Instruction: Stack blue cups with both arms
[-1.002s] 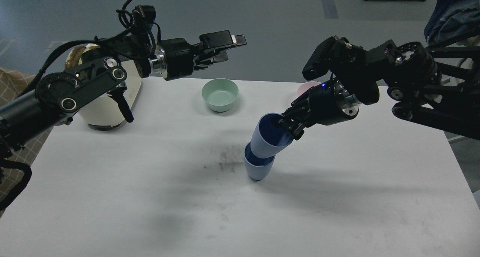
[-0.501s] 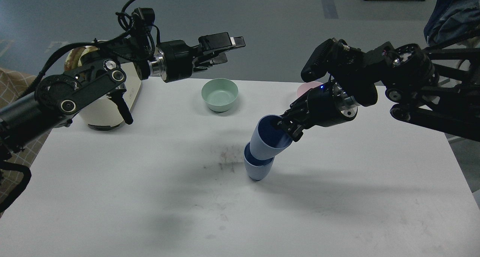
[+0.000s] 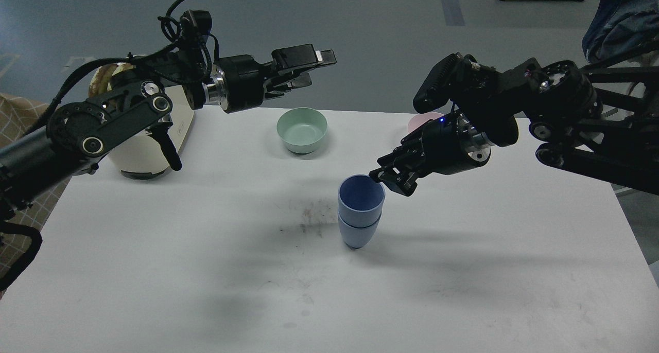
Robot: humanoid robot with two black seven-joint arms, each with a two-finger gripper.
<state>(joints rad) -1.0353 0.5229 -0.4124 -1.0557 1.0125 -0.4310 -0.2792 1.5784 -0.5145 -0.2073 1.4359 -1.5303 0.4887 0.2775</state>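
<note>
Cups (image 3: pixel 360 211) are nested upright at table (image 3: pixel 206 270) centre. Right gripper (image 3: pixel 392 179), released, is seen just beside the rim at 2 o'clock. Left gripper (image 3: pixel 304 67) is held high at 11 o'clock, slightly parted, empty. Stack could be toppled if the rim is clipped on retreat.

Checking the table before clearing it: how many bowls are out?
2. The pale green bowl sits at the table's far middle; the pink bowl is far right, mostly hidden behind the right arm. Others may be hidden.
</note>
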